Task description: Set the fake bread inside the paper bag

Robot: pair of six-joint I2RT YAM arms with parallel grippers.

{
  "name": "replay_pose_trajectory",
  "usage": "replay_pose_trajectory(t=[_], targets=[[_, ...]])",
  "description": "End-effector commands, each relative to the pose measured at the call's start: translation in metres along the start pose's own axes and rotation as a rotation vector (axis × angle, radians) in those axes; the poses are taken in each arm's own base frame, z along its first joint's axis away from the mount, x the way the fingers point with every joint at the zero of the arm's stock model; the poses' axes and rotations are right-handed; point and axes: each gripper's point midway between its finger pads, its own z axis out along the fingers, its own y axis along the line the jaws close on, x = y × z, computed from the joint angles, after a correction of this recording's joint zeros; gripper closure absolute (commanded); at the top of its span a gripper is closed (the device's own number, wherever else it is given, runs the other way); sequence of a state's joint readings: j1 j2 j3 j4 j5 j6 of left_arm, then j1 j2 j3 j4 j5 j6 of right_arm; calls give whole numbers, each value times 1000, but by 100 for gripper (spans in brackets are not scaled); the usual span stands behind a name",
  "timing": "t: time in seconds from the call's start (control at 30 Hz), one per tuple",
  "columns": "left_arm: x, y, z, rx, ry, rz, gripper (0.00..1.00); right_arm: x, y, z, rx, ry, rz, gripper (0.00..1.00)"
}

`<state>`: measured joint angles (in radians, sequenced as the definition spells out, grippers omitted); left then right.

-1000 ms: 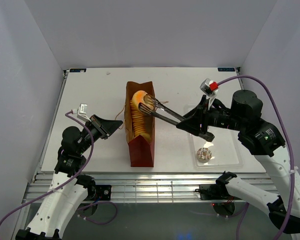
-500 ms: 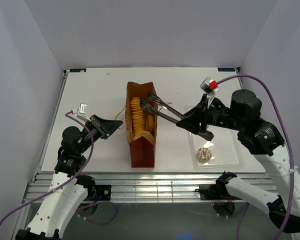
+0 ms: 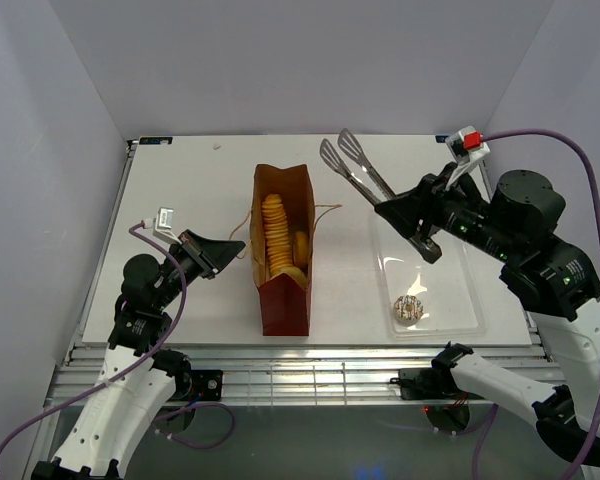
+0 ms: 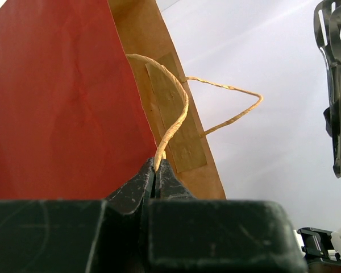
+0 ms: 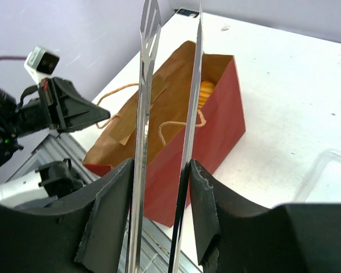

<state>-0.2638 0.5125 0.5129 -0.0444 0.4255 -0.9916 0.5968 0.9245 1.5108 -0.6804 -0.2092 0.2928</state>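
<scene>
Pinching the twine handle [image 4: 173, 119] between the closed fingers of our left end effector [image 4: 157, 170], we judge that this grip is there to steady the paper bag [image 3: 283, 295] and hold its mouth wide. The bag sits just to the right of that end effector on the tabletop [image 3: 180, 180]. Our right end effector [image 5: 159, 176] is clamped on the metal tongs [image 3: 352, 165], whose empty blades reach out ahead of it, raised and off to the bag's side, probably to clear its rim. Inside the bag, left of this end effector, we see the long loaf [image 3: 273, 235] with a ring bun [image 3: 300, 245] beside it. Nearer our base than the right end effector, the clear tray [image 3: 465, 290] holds only the small pastry [image 3: 409, 309], the piece not yet bagged.
</scene>
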Motion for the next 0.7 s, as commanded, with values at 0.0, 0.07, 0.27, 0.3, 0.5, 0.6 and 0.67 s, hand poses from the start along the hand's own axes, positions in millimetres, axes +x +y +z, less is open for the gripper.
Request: replay_pose_trajectory(t=[0.0,0.07,0.27,0.3,0.5,0.6,0.67], targets=[[-1,-1,-1,5,-7,21,100,-32,-11,-18,123,-105,29,52],[-1,0,-1,5,-7,24,100,-26,-28,-24,229,-86,43,52],[-1,1,-1,4,-9,35,100,13,-64,-43,435,53,67,52],[-1,1,-1,1,-11,36,100,19,-67,-46,454,75,68,52],[-1,3,-1,-1,-11,49,100,67,-85,-69,574,247,87,52],[-1,3,-1,0,-12,53,100,91,-89,-79,609,352,110,52],[0,4,-1,0,-10,52,100,102,-88,-83,609,393,118,52]])
